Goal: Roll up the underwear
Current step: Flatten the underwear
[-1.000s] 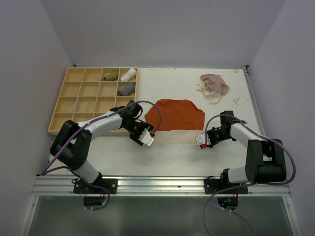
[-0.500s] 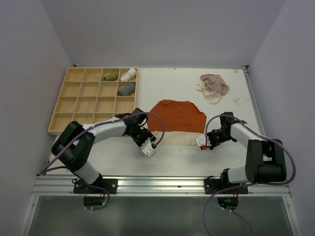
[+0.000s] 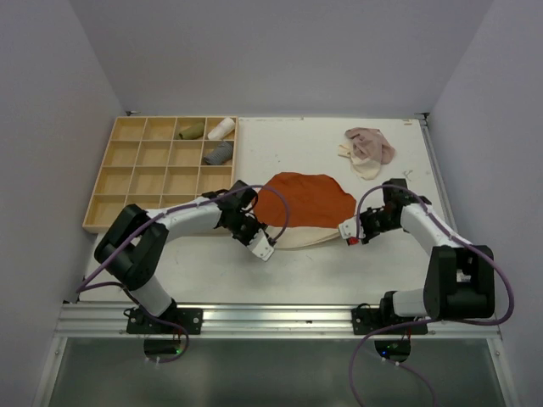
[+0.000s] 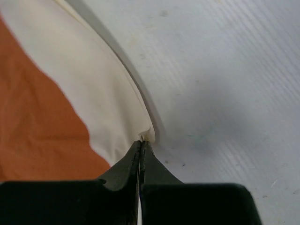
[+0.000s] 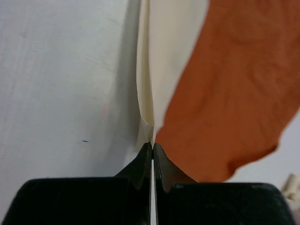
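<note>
Clamping the rust-orange underwear [image 3: 305,199] hem, as do my right jaws, my left jaws have shifted toward the right desk [image 3: 339,271] edge.

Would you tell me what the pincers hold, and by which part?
Both pinch the orange underwear by its cream near edge: left pincer its left end, right pincer its right.

left claw [image 3: 265,249] shifted right, right claw [image 3: 349,231] moved back, cream edge of orange underwear [image 3: 305,197] drawn narrower
</note>
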Motion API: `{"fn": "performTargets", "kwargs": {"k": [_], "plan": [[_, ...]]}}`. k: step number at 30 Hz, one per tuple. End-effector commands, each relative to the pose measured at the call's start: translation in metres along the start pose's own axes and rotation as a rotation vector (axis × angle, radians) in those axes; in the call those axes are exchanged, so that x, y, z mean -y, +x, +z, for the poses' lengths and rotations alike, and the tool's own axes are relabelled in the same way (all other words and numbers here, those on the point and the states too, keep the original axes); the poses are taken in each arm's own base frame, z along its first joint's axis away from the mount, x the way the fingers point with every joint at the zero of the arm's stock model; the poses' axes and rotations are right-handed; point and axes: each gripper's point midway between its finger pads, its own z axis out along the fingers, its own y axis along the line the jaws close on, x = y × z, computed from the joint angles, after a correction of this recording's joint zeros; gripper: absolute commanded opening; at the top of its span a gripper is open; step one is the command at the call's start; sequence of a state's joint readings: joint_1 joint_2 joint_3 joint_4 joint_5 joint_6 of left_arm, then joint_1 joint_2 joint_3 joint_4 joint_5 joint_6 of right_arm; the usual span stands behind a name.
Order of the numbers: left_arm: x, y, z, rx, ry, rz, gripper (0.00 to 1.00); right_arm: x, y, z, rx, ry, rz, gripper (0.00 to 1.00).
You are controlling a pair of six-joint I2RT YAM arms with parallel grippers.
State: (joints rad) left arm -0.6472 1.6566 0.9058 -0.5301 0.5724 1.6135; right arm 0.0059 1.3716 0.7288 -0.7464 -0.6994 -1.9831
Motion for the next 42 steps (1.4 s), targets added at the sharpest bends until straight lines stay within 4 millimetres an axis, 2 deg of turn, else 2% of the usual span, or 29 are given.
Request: {"fn": "performTargets", "kwargs": {"k": [1,2,3,7,10,11,12,13,14,15,16,18,19,21,22,25,27,30,31,32,33,34,36,37,38,39,40,41,42], "plan": [[-0.107,-0.019,-0.058,0.083,-0.325,-0.205,0.0,0.082,-0.018,-0.043,0.001,0.213,-0.056,0.0],[-0.109,-0.01,-0.06,0.079,-0.34,-0.218,0.0,0.093,-0.017,-0.051,-0.012,0.242,-0.006,0.0],[-0.134,-0.004,-0.085,0.096,-0.42,-0.309,0.0,0.115,-0.018,-0.066,-0.026,0.296,0.025,0.0],[-0.186,0.008,-0.136,0.159,-0.615,-0.42,0.0,0.149,-0.023,-0.09,-0.012,0.394,0.219,0.0],[-0.199,0.001,-0.16,0.189,-0.676,-0.433,0.0,0.166,-0.035,-0.11,0.009,0.453,0.266,0.0],[-0.199,-0.008,-0.169,0.208,-0.687,-0.423,0.0,0.167,-0.038,-0.114,0.012,0.46,0.267,0.0],[-0.197,-0.013,-0.172,0.218,-0.69,-0.425,0.0,0.166,-0.048,-0.123,0.009,0.479,0.248,0.0],[-0.197,-0.028,-0.187,0.241,-0.714,-0.398,0.0,0.162,-0.053,-0.127,0.011,0.482,0.238,0.0],[-0.188,-0.032,-0.186,0.25,-0.706,-0.41,0.0,0.158,-0.061,-0.131,0.014,0.488,0.219,0.0],[-0.182,-0.039,-0.189,0.26,-0.705,-0.402,0.0,0.149,-0.073,-0.14,0.012,0.507,0.189,0.0],[-0.177,-0.056,-0.207,0.278,-0.739,-0.36,0.0,0.137,-0.082,-0.141,0.02,0.491,0.172,0.0],[-0.161,-0.067,-0.207,0.311,-0.746,-0.387,0.0,0.113,-0.103,-0.15,0.024,0.509,0.126,0.0],[-0.152,-0.085,-0.223,0.338,-0.775,-0.364,0.0,0.107,-0.11,-0.153,0.029,0.527,0.119,0.0],[-0.134,-0.096,-0.223,0.376,-0.77,-0.415,0.0,0.093,-0.121,-0.157,0.046,0.567,0.147,0.0],[-0.124,-0.111,-0.238,0.395,-0.799,-0.395,0.0,0.087,-0.135,-0.17,0.049,0.616,0.12,0.0],[-0.103,-0.135,-0.248,0.456,-0.807,-0.415,0.0,0.074,-0.157,-0.188,0.064,0.692,0.131,0.0],[-0.098,-0.145,-0.25,0.483,-0.8,-0.437,0.0,0.075,-0.16,-0.196,0.066,0.73,0.161,0.0],[-0.101,-0.15,-0.244,0.504,-0.776,-0.454,0.0,0.086,-0.14,-0.193,0.03,0.738,0.236,0.0],[-0.111,-0.143,-0.238,0.505,-0.777,-0.469,0.0,0.092,-0.132,-0.189,0.025,0.734,0.269,0.0],[-0.117,-0.138,-0.234,0.512,-0.777,-0.5,0.0,0.1,-0.11,-0.173,0.008,0.686,0.343,0.0],[-0.129,-0.133,-0.234,0.515,-0.796,-0.502,0.0,0.108,-0.099,-0.171,-0.008,0.684,0.369,0.0],[-0.142,-0.11,-0.216,0.485,-0.787,-0.571,0.0,0.115,-0.089,-0.166,-0.018,0.67,0.4,0.0],[-0.172,-0.096,-0.217,0.479,-0.83,-0.606,0.0,0.137,-0.059,-0.148,-0.029,0.614,0.5,0.0],[-0.184,-0.066,-0.19,0.439,-0.804,-0.685,0.0,0.143,-0.047,-0.14,-0.041,0.594,0.537,0.0],[-0.202,-0.059,-0.194,0.44,-0.826,-0.695,0.0,0.149,-0.038,-0.134,-0.047,0.574,0.563,0.0],[-0.212,-0.047,-0.188,0.433,-0.827,-0.719,0.0,0.159,-0.017,-0.118,-0.051,0.532,0.622,0.0],[-0.23,-0.022,-0.167,0.412,-0.807,-0.771,0.0,0.162,-0.004,-0.11,-0.073,0.508,0.648,0.02],[-0.239,-0.004,-0.158,0.389,-0.805,-0.81,0.0,0.163,0.006,-0.101,-0.085,0.47,0.678,0.07],[-0.242,0.014,-0.145,0.353,-0.783,-0.878,0.0,0.17,0.033,-0.081,-0.11,0.437,0.785,0.24]]}}
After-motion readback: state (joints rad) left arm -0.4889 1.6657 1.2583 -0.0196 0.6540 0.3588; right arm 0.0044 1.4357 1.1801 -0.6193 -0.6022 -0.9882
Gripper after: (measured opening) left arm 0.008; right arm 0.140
